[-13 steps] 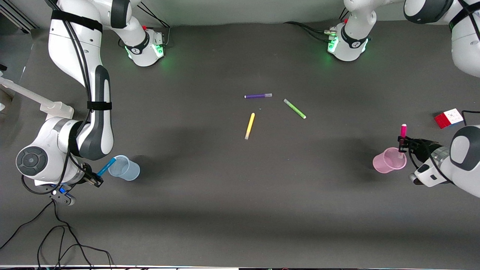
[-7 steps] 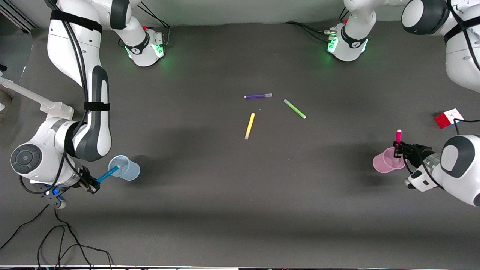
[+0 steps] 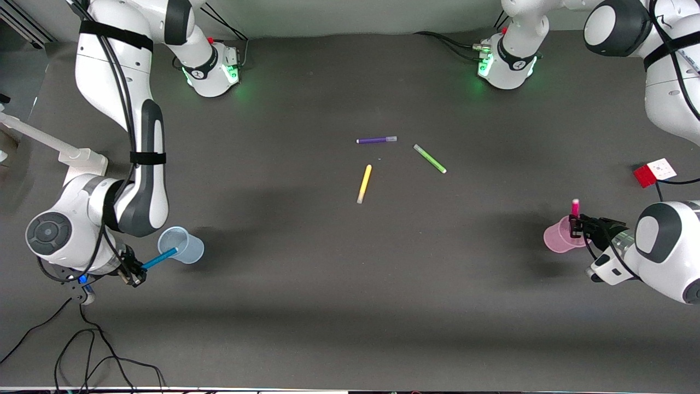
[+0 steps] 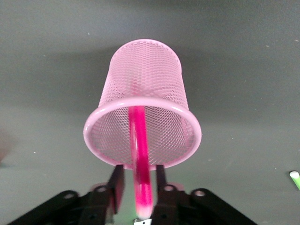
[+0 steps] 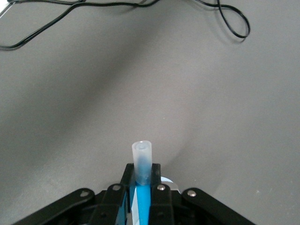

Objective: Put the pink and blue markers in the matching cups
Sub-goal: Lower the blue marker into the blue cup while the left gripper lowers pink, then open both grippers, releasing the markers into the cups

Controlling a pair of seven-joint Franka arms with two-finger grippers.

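The pink marker (image 3: pixel 575 208) stands in the pink mesh cup (image 3: pixel 559 237) at the left arm's end of the table, its upper part sticking out. In the left wrist view the pink marker (image 4: pixel 140 154) runs down into the pink cup (image 4: pixel 143 79). My left gripper (image 3: pixel 574 227) (image 4: pixel 138 176) is open around it, with a gap beside one finger (image 4: pixel 117 183). My right gripper (image 3: pixel 134 271) (image 5: pixel 142 176) is shut on the blue marker (image 3: pixel 158 258) (image 5: pixel 142 161). The marker's other end lies at the mouth of the pale blue cup (image 3: pixel 183 247).
Purple (image 3: pixel 376 140), green (image 3: pixel 430 158) and yellow (image 3: pixel 364 184) markers lie mid-table. A colour cube (image 3: pixel 654 172) sits farther from the front camera than the pink cup. Black cables (image 3: pixel 82 350) (image 5: pixel 225 14) lie near the table's front edge at the right arm's end.
My left gripper has come down over the pink cup and the pink marker has sunk deeper into it. My right gripper has shifted a little sideways, and the blue marker now lies flatter at the blue cup's mouth.
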